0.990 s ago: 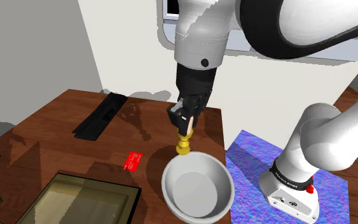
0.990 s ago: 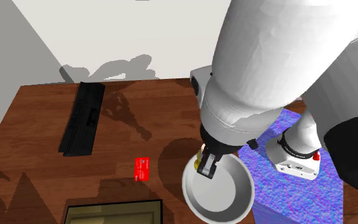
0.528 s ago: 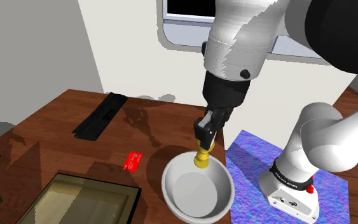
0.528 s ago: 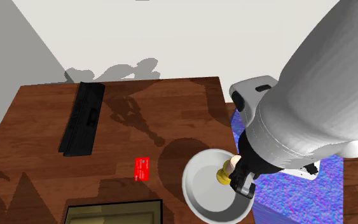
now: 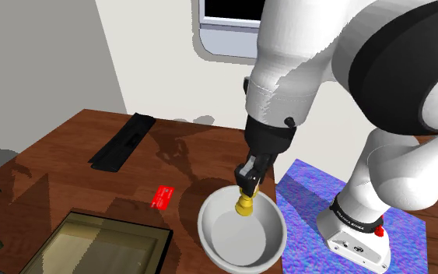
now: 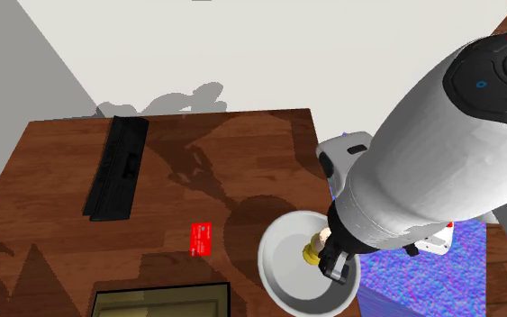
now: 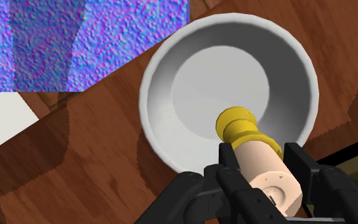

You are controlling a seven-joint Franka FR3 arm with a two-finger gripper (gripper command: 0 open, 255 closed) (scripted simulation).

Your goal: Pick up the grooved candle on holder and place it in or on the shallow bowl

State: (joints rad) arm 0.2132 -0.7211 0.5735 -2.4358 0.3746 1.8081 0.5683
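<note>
Wrist view: all-black two-finger gripper clamped on cream grooved candle with yellow holder, held holder-first over the hollow of white shallow bowl, near its rim, on brown wooden table.

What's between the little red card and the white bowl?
Nothing. In the shoulder view, just bare, shadowed wood table separates the red card and the white bowl.

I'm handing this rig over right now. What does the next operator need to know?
Gripper: shut on the candle, with the yellow holder end pointing down.
Candle: held over the inside of the white bowl, which sits on the wooden table.
Done: the candle is picked up and above the bowl.
Left: lower it, open the fingers, withdraw.
</note>
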